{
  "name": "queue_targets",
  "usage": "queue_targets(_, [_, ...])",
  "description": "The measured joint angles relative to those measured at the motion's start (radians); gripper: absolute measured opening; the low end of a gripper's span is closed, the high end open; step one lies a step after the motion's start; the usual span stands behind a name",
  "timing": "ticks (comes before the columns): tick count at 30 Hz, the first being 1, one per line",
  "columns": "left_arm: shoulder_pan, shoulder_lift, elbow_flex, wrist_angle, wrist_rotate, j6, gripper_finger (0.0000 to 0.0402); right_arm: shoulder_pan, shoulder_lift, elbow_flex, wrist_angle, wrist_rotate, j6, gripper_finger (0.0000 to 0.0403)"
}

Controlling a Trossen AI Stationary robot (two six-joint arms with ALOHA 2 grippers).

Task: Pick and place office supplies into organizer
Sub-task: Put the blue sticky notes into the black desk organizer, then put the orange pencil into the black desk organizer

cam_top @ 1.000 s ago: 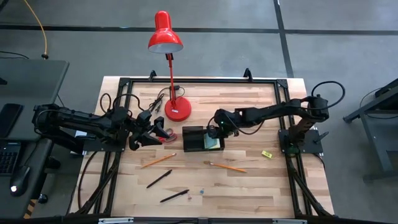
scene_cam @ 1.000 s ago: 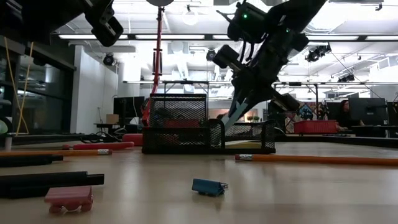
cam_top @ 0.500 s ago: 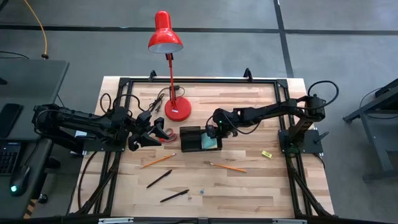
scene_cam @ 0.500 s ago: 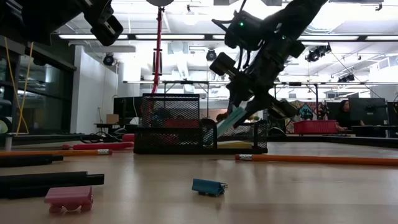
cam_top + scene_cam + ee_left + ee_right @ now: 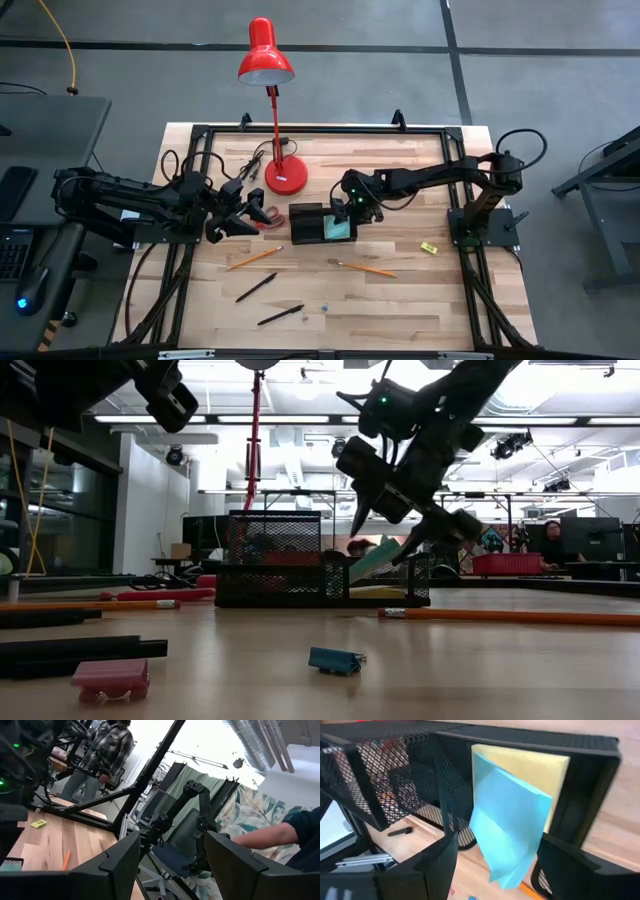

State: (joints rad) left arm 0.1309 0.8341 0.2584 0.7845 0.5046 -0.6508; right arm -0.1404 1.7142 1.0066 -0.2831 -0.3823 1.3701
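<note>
The black mesh organizer [image 5: 300, 222] stands mid-table. In its right compartment a teal sticky-note pad [image 5: 507, 820] leans tilted, its upper part over a yellow pad [image 5: 540, 765] lying flat there. My right gripper [image 5: 343, 212] hangs open just above the teal pad [image 5: 375, 558], its fingers [image 5: 420, 870] apart on either side of the pad's raised end and clear of it. My left gripper [image 5: 243, 215] waits open, raised above the red-handled scissors [image 5: 268, 218] left of the organizer.
A red desk lamp's base [image 5: 285, 177] stands behind the organizer. In front lie two orange pencils [image 5: 253, 258] [image 5: 365, 268], two black pens [image 5: 256, 287] [image 5: 280, 315] and small clips [image 5: 335, 660]. A tiny yellow block [image 5: 429, 247] lies at the right.
My right gripper has opened and let go of the teal pad. The pad has dropped into the right compartment and now leans tilted there. The organizer has slid slightly toward the table's left.
</note>
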Motion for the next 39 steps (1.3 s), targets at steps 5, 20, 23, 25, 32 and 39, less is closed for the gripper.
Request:
queue_targets(5, [0.000, 0.000, 0.000, 0.000, 0.034, 0.017, 0.0209, -0.017, 0.000, 0.035, -0.105, -0.015, -0.029, 0.0256])
queue_targets(20, [0.000, 0.000, 0.000, 0.000, 0.053, 0.018, 0.0207, -0.036, -0.001, 0.063, -0.126, -0.103, -0.101, 0.0256])
queue_targets(23, [0.000, 0.000, 0.000, 0.000, 0.052, 0.018, 0.0206, -0.036, -0.001, 0.097, -0.147, -0.153, -0.130, 0.0256])
queue_targets(25, [0.000, 0.000, 0.000, -0.001, 0.052, 0.018, 0.0205, -0.028, -0.001, 0.124, -0.163, -0.169, -0.142, 0.0256])
queue_targets(32, [0.000, 0.000, 0.000, -0.002, 0.052, 0.018, 0.0205, 0.043, -0.001, 0.187, -0.208, -0.200, -0.137, 0.0256])
queue_targets(39, [0.000, 0.000, 0.000, -0.002, 0.048, 0.018, 0.0205, 0.148, -0.001, 0.276, -0.207, -0.188, -0.101, 0.0256])
